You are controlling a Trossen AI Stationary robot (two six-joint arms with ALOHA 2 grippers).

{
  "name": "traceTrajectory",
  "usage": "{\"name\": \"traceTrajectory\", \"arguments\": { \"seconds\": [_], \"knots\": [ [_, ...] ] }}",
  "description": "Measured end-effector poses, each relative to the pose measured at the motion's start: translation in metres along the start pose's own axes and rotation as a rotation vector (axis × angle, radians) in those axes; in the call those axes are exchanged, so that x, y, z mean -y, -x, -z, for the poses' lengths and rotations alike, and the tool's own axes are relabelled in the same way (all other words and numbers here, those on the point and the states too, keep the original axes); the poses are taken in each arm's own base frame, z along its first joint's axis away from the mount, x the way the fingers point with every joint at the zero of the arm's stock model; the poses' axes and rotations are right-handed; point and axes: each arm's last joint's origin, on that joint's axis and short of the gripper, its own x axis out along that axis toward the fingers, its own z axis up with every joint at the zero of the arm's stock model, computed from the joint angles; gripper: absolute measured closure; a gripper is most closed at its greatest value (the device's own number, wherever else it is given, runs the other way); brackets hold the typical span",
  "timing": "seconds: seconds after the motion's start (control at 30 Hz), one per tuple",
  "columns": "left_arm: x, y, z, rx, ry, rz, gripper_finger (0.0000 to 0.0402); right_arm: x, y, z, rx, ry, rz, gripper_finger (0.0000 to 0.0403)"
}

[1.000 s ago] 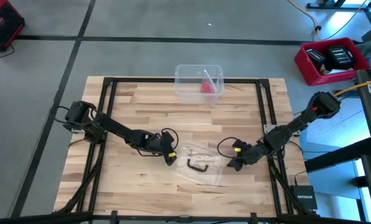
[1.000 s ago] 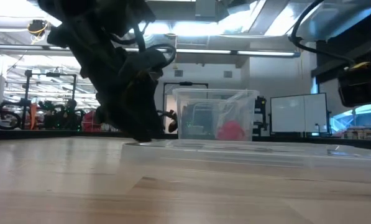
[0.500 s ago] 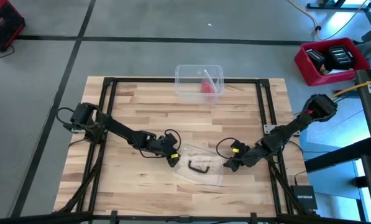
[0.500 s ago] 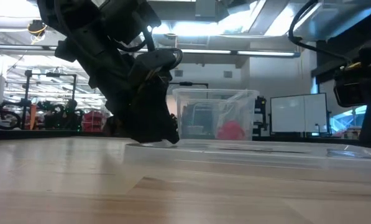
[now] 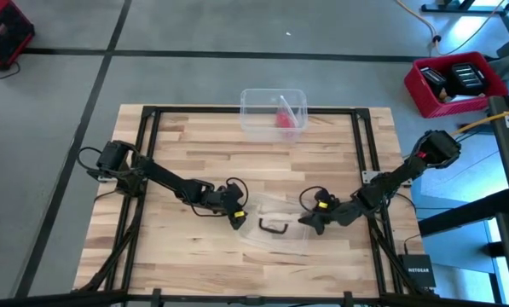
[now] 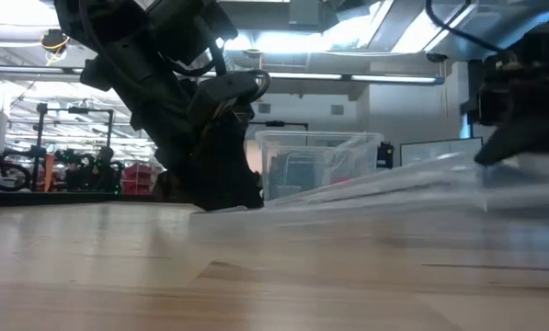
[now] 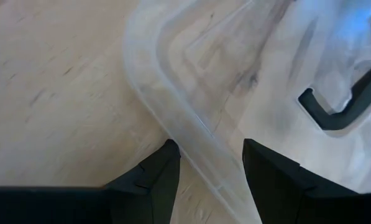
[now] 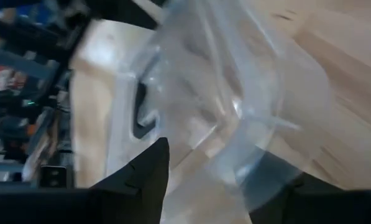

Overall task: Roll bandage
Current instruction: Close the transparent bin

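Note:
A clear plastic lid (image 5: 275, 227) with a dark handle (image 5: 274, 227) lies mid-table, tilted, its right edge raised. My right gripper (image 5: 308, 221) is part open around that edge. My left gripper (image 5: 236, 219) stands open at the lid's left edge, its fingers on either side of the rim (image 7: 197, 134). The red bandage (image 5: 284, 118) lies inside a clear box (image 5: 274, 111) at the table's far edge, away from both grippers. My left gripper has the lid's left rim (image 7: 205, 158) between its open fingers; I cannot tell whether they touch it. My right gripper has the lid's right edge (image 8: 235, 155) between its two fingers, coming from the table's right and slanting down. The lid is tilted: its right edge (image 6: 458, 161) is off the table and its left edge (image 6: 256, 206) rests on the wood.
A black frame (image 5: 245, 110) runs around the wooden tabletop. A red crate (image 5: 454, 83) stands on the floor beyond the right edge. Bare wood lies between the lid and the clear box.
My right gripper has turned and risen a little, tipping the lid's right edge up off the table while the left edge has stayed down. My left gripper sank slightly toward the lid's left edge early on, then kept still.

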Motion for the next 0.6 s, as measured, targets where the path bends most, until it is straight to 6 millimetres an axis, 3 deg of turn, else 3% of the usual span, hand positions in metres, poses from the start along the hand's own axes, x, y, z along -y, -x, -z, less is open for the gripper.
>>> {"name": "traceTrajectory", "arguments": {
  "seconds": [0.2,0.43,0.6],
  "knots": [
    [0.001,0.0,0.0,0.004,-0.007,0.006,0.0234,-0.012,0.001,-0.004,0.027,0.084,-0.117,0.0235],
    [0.003,0.006,-0.005,0.044,-0.094,-0.001,0.0234,-0.025,0.001,-0.007,0.039,0.252,-0.21,0.0354],
    [0.014,0.032,-0.012,0.085,-0.208,0.012,0.0234,-0.035,0.001,-0.01,0.061,0.376,-0.225,0.0363]
  ]
}}
